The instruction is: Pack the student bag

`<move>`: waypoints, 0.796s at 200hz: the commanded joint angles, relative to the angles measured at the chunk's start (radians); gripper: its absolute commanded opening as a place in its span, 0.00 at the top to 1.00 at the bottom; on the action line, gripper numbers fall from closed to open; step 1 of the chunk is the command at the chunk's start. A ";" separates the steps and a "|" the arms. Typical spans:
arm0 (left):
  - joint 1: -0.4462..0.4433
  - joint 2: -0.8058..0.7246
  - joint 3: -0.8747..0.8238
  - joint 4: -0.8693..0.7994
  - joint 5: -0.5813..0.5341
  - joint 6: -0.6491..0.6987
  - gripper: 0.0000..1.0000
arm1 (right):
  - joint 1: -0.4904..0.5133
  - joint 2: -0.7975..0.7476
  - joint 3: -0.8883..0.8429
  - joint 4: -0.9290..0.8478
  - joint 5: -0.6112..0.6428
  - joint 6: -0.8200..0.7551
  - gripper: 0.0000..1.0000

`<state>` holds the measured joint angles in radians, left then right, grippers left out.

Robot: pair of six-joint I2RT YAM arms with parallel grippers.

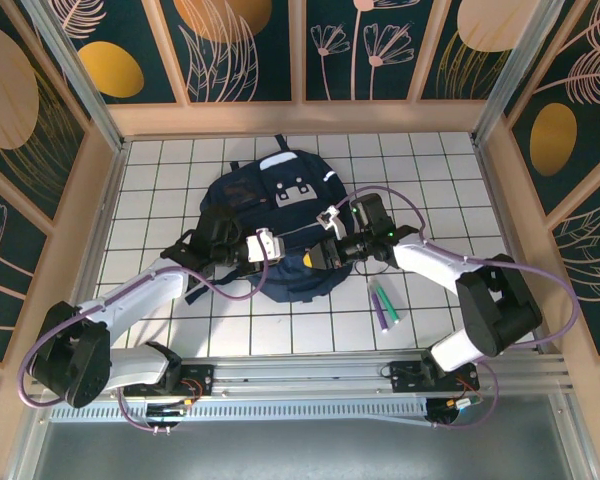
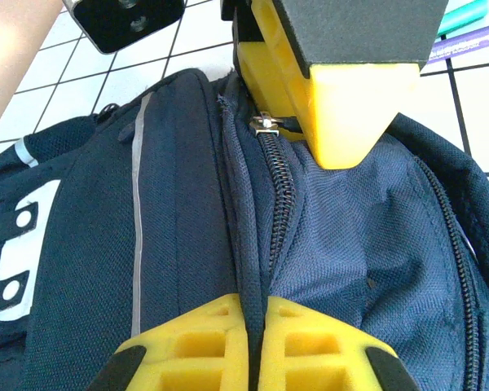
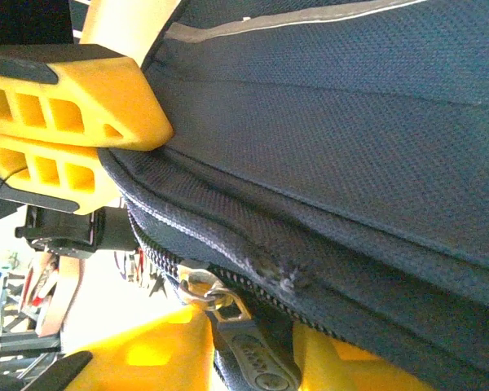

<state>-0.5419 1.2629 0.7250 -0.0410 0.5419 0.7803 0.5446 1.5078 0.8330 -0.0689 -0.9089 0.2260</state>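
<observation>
here, the large navy-blue fabric backpack [image 1: 250, 195] lies flat in the middle of the white tiled table [image 1: 160, 180], its white-patched front facing up. the left gripper [image 2: 255, 326] has its yellow fingers pressed together on a fold of fabric beside the zip. the right gripper [image 1: 315, 257] faces it, fingers on either side of the metal zip pull [image 3: 240, 338]; whether they clamp it i cannot tell. green and purple marker pens [image 1: 385, 303] lie on the tiles just right of the backpack.

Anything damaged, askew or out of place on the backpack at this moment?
One minor thing: the student bag has a small frayed, puckered snag in the fabric edge, close to the zipper pull in the right wrist view. Nothing else stands out.
</observation>
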 commanded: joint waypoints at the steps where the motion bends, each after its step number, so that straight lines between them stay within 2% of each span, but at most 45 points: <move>1: -0.008 -0.033 -0.002 0.070 0.102 0.002 1.00 | -0.020 0.003 -0.015 0.079 -0.128 -0.026 0.73; 51: -0.008 -0.031 -0.001 0.073 0.101 0.003 1.00 | -0.052 0.024 -0.009 0.025 -0.167 -0.088 1.00; 101: -0.009 -0.027 0.002 0.066 0.090 0.006 1.00 | -0.075 0.016 -0.001 -0.025 -0.085 -0.097 1.00; 159: -0.007 -0.042 -0.002 0.042 0.067 0.022 1.00 | -0.104 -0.035 0.015 -0.138 0.130 -0.119 1.00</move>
<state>-0.5518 1.2572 0.7193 -0.0296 0.5488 0.7807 0.4767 1.5085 0.8261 -0.1127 -0.9508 0.1352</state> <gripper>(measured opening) 0.056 0.077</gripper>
